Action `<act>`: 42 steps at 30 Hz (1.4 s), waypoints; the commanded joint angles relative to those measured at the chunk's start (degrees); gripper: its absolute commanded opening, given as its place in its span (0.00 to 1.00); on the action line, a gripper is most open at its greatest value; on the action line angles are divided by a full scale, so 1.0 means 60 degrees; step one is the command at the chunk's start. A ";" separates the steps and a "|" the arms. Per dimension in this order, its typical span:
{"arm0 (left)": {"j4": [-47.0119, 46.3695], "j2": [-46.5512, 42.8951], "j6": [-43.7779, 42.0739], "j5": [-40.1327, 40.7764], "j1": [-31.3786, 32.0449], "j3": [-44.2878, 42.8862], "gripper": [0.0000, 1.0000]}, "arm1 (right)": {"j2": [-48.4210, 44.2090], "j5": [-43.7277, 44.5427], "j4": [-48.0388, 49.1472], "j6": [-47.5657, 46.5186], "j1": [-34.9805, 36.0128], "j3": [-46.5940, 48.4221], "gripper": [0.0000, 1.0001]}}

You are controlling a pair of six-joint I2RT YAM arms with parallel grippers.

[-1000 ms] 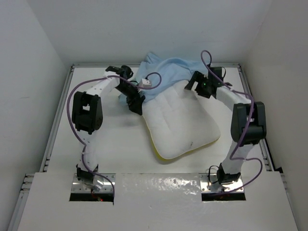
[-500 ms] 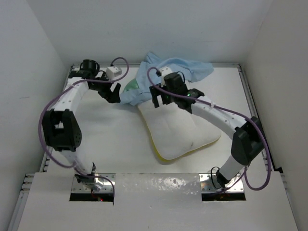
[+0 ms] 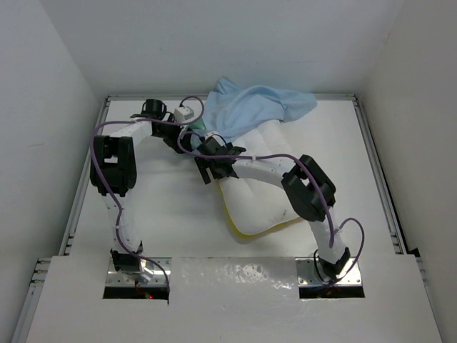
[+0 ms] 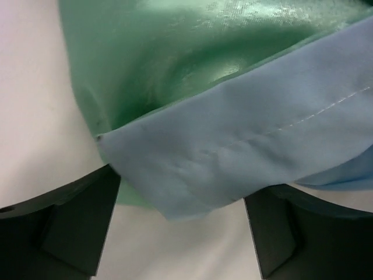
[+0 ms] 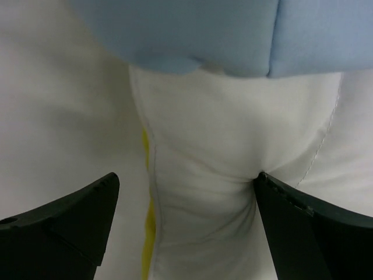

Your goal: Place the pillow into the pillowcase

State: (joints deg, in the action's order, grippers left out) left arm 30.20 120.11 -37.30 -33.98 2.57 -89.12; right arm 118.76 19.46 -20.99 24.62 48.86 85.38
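Note:
The white quilted pillow point(image 3: 265, 194) with yellow piping lies slantwise mid-table, its far end under the light blue pillowcase point(image 3: 257, 107). My right arm reaches across the pillow to its far left corner. There my right gripper point(image 3: 208, 170) stands open astride the piped edge point(image 5: 145, 216), one finger point(image 5: 309, 233) denting the pillow point(image 5: 233, 175). My left gripper point(image 3: 187, 137) is open at the pillowcase's left end. In the left wrist view a blue hemmed corner point(image 4: 233, 157) hangs between its fingers point(image 4: 76, 227), untouched, with the shiny green face point(image 4: 175, 58) behind.
White walls close in the table point(image 3: 157, 214) at the back and on both sides. Raised rails run along its left and right edges. Purple cables loop off both arms above the pillow and the table.
My right arm swung from the pillow's far right corner across to its far left corner. My left gripper went out to the back left, then returned to the pillowcase's left end.

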 commanded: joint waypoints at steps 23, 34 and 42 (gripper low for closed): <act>0.2302 -0.0947 0.0419 -0.5454 -0.0122 -0.2487 0.00 | -0.3652 0.0139 0.6852 0.4509 -0.2958 -0.1136 0.00; 0.7550 -0.0711 -0.4755 -0.9055 0.2150 -0.2640 0.00 | 0.0169 0.0316 0.5581 0.5080 -0.2211 0.2189 0.00; 0.7565 -0.2000 -0.4389 -0.7436 0.2048 -0.1862 0.02 | 0.0993 -0.0838 0.4860 0.4467 -0.2109 0.1815 0.00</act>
State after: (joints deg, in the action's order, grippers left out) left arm 69.54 116.03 -62.48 -72.58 13.28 -101.30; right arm 124.33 18.44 4.25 50.85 35.66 97.34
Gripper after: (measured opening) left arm 0.018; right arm 0.057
